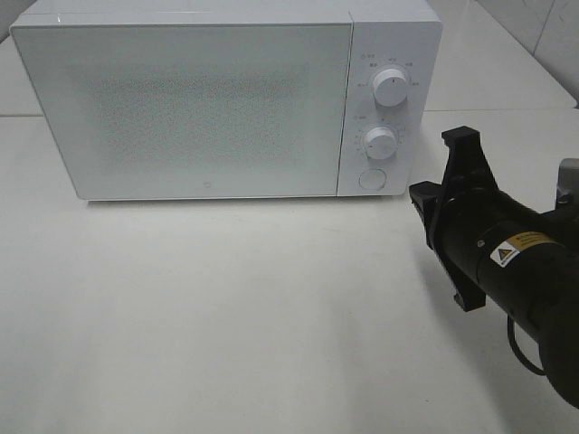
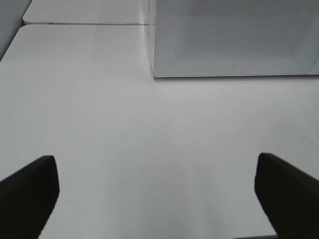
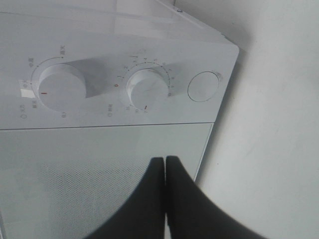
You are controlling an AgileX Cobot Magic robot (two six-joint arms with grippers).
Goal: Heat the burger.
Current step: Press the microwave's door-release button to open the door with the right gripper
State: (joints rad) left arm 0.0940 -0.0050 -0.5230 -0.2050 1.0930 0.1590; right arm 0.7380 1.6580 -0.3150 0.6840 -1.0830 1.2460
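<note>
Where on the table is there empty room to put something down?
The widest bare stretch of table lies in front of the microwave. The open left gripper hangs above it. It is crowded on the right, where the right arm juts in, with the right gripper shut, close to the knobs.

A white microwave [image 1: 199,99] stands shut on a white table [image 1: 226,316]. Its panel carries an upper knob [image 1: 391,87], a lower knob [image 1: 381,142] and a button [image 1: 372,179] below. The black right arm [image 1: 507,262] hangs near that panel.
</note>
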